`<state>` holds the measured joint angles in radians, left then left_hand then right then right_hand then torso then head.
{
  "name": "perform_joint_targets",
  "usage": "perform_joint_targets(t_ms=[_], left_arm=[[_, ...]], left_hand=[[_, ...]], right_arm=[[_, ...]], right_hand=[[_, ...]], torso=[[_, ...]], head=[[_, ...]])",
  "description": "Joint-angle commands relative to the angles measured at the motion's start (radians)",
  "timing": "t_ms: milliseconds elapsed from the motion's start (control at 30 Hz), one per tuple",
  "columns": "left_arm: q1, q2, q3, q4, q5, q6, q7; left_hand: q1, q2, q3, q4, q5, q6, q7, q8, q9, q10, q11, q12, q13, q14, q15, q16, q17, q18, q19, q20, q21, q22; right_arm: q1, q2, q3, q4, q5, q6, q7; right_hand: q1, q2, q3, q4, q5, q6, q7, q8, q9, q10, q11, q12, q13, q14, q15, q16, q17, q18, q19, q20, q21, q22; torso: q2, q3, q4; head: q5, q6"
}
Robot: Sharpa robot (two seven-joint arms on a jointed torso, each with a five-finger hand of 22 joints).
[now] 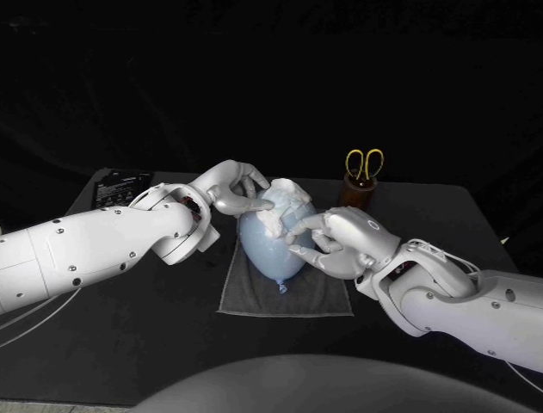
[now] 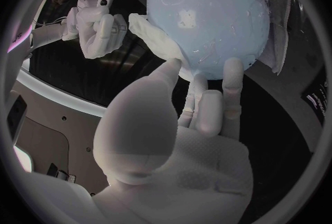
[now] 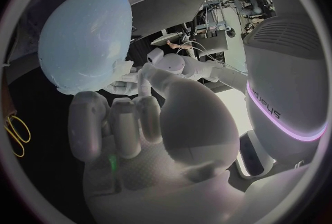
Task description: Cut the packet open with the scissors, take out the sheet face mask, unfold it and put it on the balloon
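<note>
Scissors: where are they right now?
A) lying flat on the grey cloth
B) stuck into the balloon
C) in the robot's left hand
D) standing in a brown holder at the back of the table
D: the scissors stand with their yellow handles up in the brown holder, behind the balloon.

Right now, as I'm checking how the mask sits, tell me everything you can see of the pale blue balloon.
The pale blue, egg-shaped rubber balloon is inflated, smooth and glossy. It lies on a grey cloth, knotted neck towards the robot. A crumpled white sheet mask covers its far, wide end, where the left hand presses; the right hand hovers close by.
</note>
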<state>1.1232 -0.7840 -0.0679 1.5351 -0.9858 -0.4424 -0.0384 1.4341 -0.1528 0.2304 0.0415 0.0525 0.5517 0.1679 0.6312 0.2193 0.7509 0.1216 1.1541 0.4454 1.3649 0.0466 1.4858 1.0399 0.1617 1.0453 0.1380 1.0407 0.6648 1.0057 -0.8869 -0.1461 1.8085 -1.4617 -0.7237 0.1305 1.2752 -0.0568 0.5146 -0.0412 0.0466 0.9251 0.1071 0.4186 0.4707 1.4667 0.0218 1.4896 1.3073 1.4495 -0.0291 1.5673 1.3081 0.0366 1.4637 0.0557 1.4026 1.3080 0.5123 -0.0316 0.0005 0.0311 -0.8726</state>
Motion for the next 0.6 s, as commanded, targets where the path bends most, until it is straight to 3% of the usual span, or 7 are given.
perform_joint_targets(t_ms=[33,233,467,600], left_arm=[[-0.003,0.0,-0.001,0.003,0.018,0.0,0.018],[-0.003,0.0,-0.001,0.004,0.024,0.002,0.023],[-0.003,0.001,-0.001,0.005,0.027,0.004,0.025],[-0.003,0.001,-0.001,0.005,0.03,0.005,0.026]], left_hand=[[0.004,0.003,-0.002,0.001,-0.004,0.005,0.04,0.005,0.002,0.0,0.007,0.004,-0.001,0.001,0.009,0.004,-0.002,0.014,-0.004,0.007,0.001,-0.001],[0.004,0.003,-0.002,0.001,-0.004,0.005,0.04,0.005,0.002,-0.001,0.007,0.004,-0.001,0.001,0.009,0.004,-0.002,0.014,-0.004,0.007,0.001,-0.001],[0.005,0.004,-0.002,0.001,-0.004,0.006,0.04,0.006,0.002,-0.001,0.007,0.003,-0.001,0.0,0.009,0.004,-0.003,0.014,-0.005,0.007,0.0,-0.002],[0.005,0.004,-0.002,0.001,-0.004,0.006,0.04,0.006,0.002,-0.001,0.007,0.003,-0.001,0.0,0.009,0.004,-0.003,0.014,-0.005,0.007,0.0,-0.002]], right_arm=[[-0.001,-0.004,0.001,0.001,0.107,-0.092,0.051],[0.0,0.007,0.003,-0.022,0.116,-0.092,-0.022],[0.003,0.039,0.004,-0.054,0.066,-0.081,-0.135],[0.004,0.062,0.004,-0.066,0.038,-0.081,-0.195]], right_hand=[[-0.004,0.0,0.002,0.009,0.002,-0.013,0.005,-0.012,-0.007,0.041,0.009,-0.004,0.183,0.121,-0.009,0.004,0.263,-0.001,0.043,0.007,0.0,0.213],[-0.014,-0.001,-0.001,0.021,0.002,-0.029,0.016,-0.033,-0.022,0.04,0.019,-0.005,0.182,0.121,0.0,0.004,0.263,0.0,0.043,0.014,-0.001,0.213],[-0.053,-0.024,-0.03,0.056,0.002,-0.03,0.024,-0.054,-0.04,0.036,0.028,-0.009,0.179,0.121,0.009,0.004,0.263,0.001,0.041,0.023,-0.006,0.211],[-0.112,-0.052,-0.077,0.109,0.001,-0.02,0.025,-0.065,-0.052,0.036,0.03,-0.01,0.178,0.121,0.012,0.004,0.263,0.001,0.041,0.028,-0.007,0.211]], torso=[[0.0,0.0001,-0.0001],[0.001,0.0001,0.0013],[0.001,-0.0012,0.0019],[0.0,-0.0013,0.0014]], head=[[0.0,0.0],[-0.004,0.0],[-0.006,0.0],[-0.006,0.0]])
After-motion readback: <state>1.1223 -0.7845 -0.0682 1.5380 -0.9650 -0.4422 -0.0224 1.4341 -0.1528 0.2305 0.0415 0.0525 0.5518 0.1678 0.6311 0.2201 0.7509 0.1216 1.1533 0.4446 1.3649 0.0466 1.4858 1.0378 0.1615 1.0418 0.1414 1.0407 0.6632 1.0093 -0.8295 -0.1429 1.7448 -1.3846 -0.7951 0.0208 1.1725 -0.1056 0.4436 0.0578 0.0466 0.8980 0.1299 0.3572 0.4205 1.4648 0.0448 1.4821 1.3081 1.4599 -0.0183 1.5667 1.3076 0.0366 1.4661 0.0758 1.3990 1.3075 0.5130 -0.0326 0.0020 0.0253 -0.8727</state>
